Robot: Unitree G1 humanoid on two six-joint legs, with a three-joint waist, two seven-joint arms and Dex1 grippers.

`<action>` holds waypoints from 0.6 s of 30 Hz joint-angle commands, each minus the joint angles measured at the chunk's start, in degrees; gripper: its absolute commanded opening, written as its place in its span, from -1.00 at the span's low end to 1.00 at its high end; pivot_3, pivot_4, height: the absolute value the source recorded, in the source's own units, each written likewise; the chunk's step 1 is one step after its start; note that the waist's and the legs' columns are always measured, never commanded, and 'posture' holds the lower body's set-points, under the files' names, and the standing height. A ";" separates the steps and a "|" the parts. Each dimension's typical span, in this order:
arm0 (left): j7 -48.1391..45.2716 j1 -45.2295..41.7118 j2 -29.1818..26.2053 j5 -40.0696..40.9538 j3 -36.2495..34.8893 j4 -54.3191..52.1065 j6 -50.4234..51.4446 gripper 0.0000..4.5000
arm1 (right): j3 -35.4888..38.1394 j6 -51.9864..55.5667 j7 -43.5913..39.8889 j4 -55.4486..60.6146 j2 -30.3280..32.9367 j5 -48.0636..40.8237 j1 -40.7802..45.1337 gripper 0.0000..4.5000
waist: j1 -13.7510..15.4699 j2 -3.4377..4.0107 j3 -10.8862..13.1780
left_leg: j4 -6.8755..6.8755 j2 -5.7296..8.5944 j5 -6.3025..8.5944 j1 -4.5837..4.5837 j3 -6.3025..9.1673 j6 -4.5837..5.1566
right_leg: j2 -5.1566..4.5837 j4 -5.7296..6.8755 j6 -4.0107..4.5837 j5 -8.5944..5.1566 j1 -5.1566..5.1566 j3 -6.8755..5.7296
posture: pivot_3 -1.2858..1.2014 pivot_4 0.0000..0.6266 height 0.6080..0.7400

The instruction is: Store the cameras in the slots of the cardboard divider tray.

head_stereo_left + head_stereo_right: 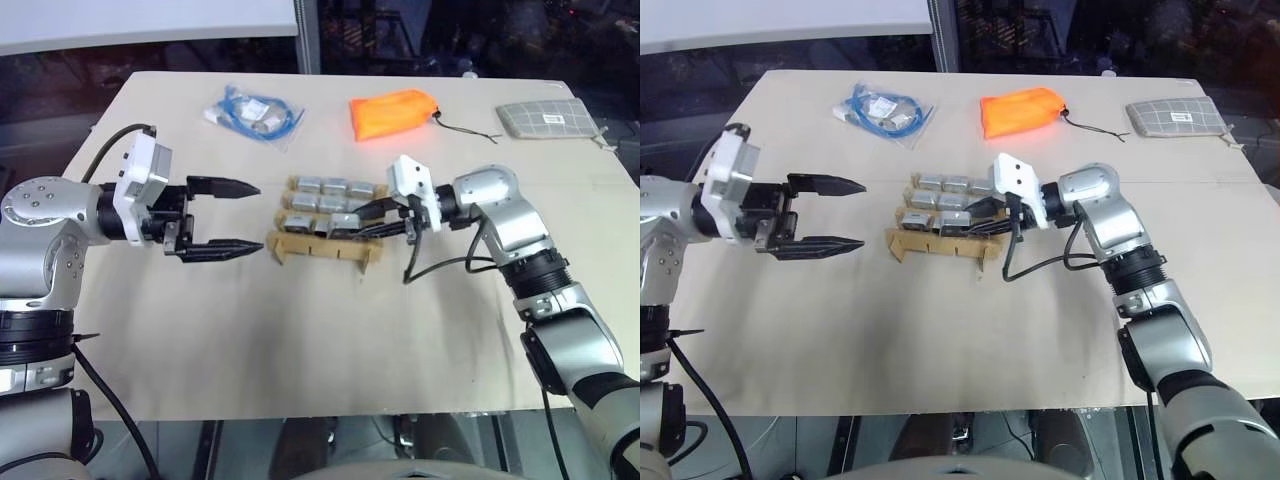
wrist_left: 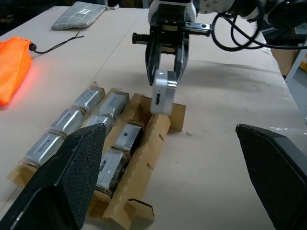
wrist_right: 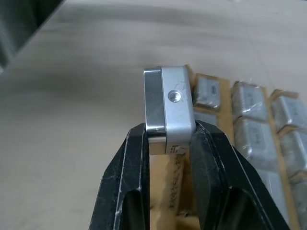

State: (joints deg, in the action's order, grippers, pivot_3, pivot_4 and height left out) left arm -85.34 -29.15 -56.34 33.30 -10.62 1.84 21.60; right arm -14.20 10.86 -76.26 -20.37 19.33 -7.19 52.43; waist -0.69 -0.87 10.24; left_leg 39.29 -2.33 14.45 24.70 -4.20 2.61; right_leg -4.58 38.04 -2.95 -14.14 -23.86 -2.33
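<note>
The tan-brown cardboard divider tray (image 1: 325, 232) with its grid of small square slots lies near the middle of the pale beige table (image 1: 300, 350), its tabbed ends sticking out at the near edge. The far row and the middle row each hold three small boxy silver-grey cameras (image 1: 333, 186), lying with their brushed metal sides up. In the near row, the left wrist view shows two more cameras seated, one with its dark face showing (image 2: 128, 137), and the slot at the tray's right end open.

The right gripper (image 1: 362, 222) is clamped on one more silver-grey camera (image 3: 170, 108), pinched between its two black fingers (image 3: 136, 163) just over that right end of the tray (a small threaded hole shows in the metal side, a dark face on the adjoining side). The camera hangs above the cardboard, not touching it.

The left gripper (image 1: 232, 215) hovers just left of the tray, its black fingers spread wide and empty.
</note>
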 commanded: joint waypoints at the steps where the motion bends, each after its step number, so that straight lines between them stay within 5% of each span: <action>1: -0.37 -0.83 -0.25 0.48 -0.61 -0.83 -0.88 1.00 | -0.49 -1.11 2.44 -0.14 0.32 1.44 1.18 -0.73 | -0.06 0.00 0.00 | 0.00 0.00 0.00 0.00 0.00 0.00 | 0.01 0.00 0.00 0.00 0.00 0.00 | 0.03 -0.52 1.00; 18: 0.27 0.13 0.05 0.60 -0.98 -1.51 -0.85 1.00 | -3.28 0.87 4.38 -5.80 2.81 6.20 3.43 -0.73 | -0.02 0.00 0.00 | -0.01 -0.01 0.00 0.01 -0.03 0.00 | 0.01 -0.03 0.00 0.00 0.00 0.00 | 0.03 -0.52 1.00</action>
State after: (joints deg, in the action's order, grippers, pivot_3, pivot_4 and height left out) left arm -85.11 -28.88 -55.87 33.25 -10.63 1.81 21.08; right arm -17.69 11.30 -72.88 -26.02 21.82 -1.61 54.20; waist -0.72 -0.87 10.24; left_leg 39.28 -2.34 14.45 24.71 -4.23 2.61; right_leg -4.57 38.01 -2.95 -14.14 -23.86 -2.32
